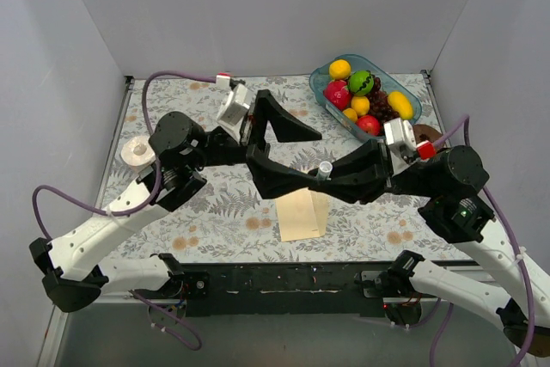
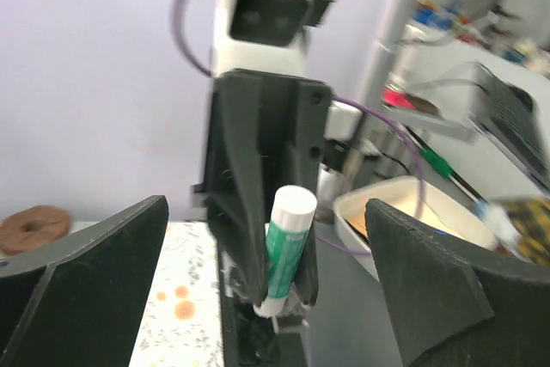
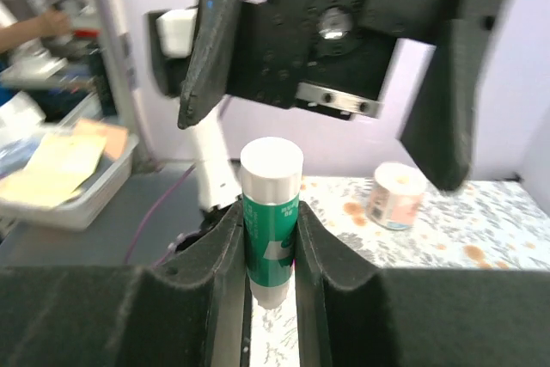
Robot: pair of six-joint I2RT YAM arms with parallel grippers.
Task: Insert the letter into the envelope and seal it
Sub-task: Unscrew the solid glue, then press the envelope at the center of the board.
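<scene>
At the far left of the bench (image 1: 215, 212) a white tape roll (image 1: 137, 152) is seen, well apart from the work. Next, the left claw (image 2: 266, 212) is held above the middle of the bench with its jaws spread wide, and nothing is gripped by it. Beneath both claws the envelope (image 1: 298, 215) is laid flat near the front edge, a pale cream rectangle. A narrow strip along its right side looks like a second layer, but whether that is the flap or the letter cannot be told. No separate salmon sheet is made out on the bench, so the letter is judged to be tucked inside. The paper is expected to be light, thin and limp, and to slide readily on the patterned cover. It is best pinned flat from above, with the flap taken by its free edge. Just right of centre a green glue stick (image 3: 271, 221) with a white cap is clamped upright by the right claw (image 3: 270, 255), whose jaws are closed on its body. At the far right a clear blue tray (image 1: 417, 109) is filled with fruit: orange, green, red and yellow pieces and dark grapes. Off the bench, a white bin (image 3: 77, 208) is seen holding cream and peach sheets.
</scene>
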